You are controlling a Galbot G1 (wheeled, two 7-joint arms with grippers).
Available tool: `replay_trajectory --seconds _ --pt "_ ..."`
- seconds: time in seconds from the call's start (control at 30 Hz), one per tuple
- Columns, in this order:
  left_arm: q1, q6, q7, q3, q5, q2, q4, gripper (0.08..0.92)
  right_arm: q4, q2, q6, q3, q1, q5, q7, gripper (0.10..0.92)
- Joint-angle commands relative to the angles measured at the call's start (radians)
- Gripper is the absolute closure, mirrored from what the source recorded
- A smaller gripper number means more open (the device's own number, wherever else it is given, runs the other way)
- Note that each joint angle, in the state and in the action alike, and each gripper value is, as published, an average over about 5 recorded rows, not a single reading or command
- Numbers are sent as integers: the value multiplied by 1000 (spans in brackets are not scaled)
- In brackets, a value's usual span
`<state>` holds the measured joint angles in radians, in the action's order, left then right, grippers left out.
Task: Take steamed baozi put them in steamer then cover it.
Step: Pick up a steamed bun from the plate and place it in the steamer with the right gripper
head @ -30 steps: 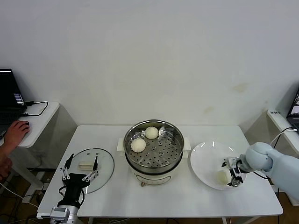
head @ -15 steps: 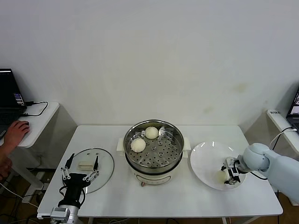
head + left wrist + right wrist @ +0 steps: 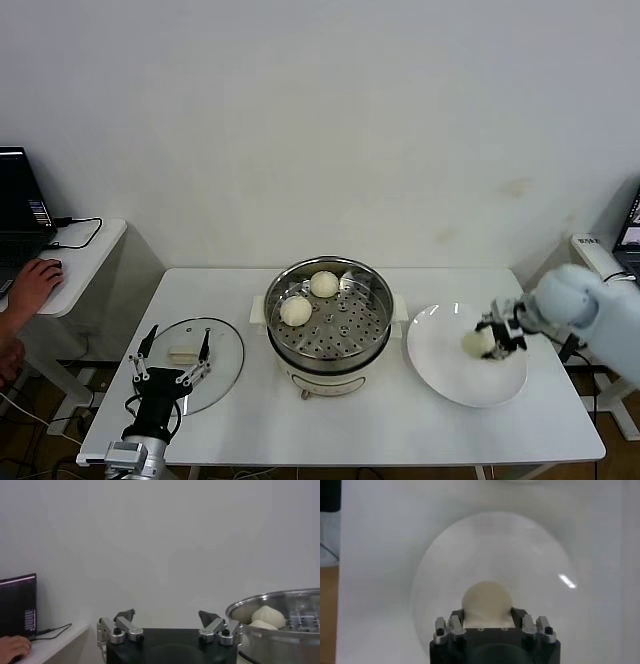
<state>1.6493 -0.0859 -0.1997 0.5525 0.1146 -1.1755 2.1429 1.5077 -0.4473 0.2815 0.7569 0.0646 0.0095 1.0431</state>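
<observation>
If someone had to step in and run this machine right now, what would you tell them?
Right gripper is shut on a bun, lifted above the white plate.
Left gripper is open, idle over the glass lid, which lies on the table left of the steamer.
Done: two buns sit on the steamer tray.
Left: drop this bun in, then put the lid on.

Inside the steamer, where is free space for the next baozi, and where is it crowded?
In the steamer, the tray's near half and right side are bare. Two baozi crowd the far-left part. The right gripper holds a third baozi over the plate.
</observation>
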Motion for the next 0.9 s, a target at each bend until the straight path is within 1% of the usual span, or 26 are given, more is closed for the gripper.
replay_trajectory --seconds 0.03,0.13,0.23,0.37,0.5,0.77,0.9 --pt "-1 0 0 -1 2 2 1 177 7 -36 -1 199 477 163 44 431" --pt "-1 0 -2 -2 2 1 3 177 11 -114 2 270 597 203 30 431" --pt "1 0 -3 3 3 1 9 177 33 -217 9 316 648 236 4 431" --pt "8 0 -3 19 7 1 16 177 65 -352 4 349 644 271 -31 431" --pt "20 -2 -3 37 10 -3 26 177 71 -448 -58 391 601 278 -55 429" --pt "37 -4 -3 55 8 -21 46 177 42 -575 -208 488 529 201 -58 423" --pt "37 -3 -3 55 6 -29 56 177 31 -621 -270 520 495 134 -49 423"
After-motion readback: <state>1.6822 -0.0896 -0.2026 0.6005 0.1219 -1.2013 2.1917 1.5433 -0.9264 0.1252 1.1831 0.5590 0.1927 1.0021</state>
